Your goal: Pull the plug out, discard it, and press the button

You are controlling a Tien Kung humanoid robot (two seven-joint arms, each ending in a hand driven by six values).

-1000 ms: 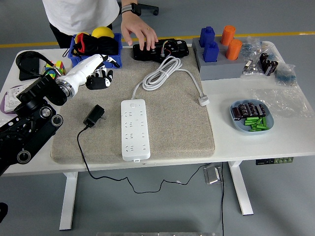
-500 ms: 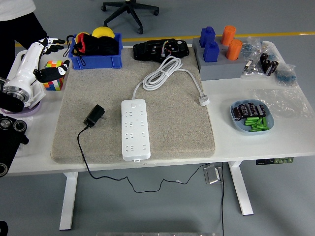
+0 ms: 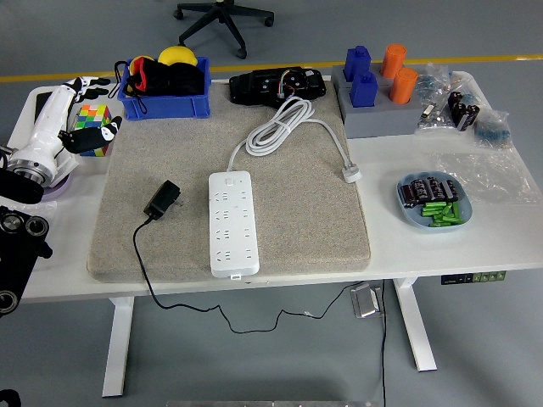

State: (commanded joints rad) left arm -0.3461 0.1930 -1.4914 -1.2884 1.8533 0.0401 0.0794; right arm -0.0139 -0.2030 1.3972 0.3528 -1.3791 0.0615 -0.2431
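The white power strip (image 3: 232,223) lies lengthwise on the grey mat (image 3: 297,212), its near end towards the table's front edge. The black plug (image 3: 162,200) lies unplugged on the mat just left of the strip, its black cord (image 3: 144,280) trailing over the near edge. The left hand (image 3: 81,114) hovers at the table's far-left corner — well apart from the plug, up and to its left — fingers spread and holding nothing, above a coloured cube (image 3: 92,129). Farther back, the strip's white cable (image 3: 284,123) coils towards a black device.
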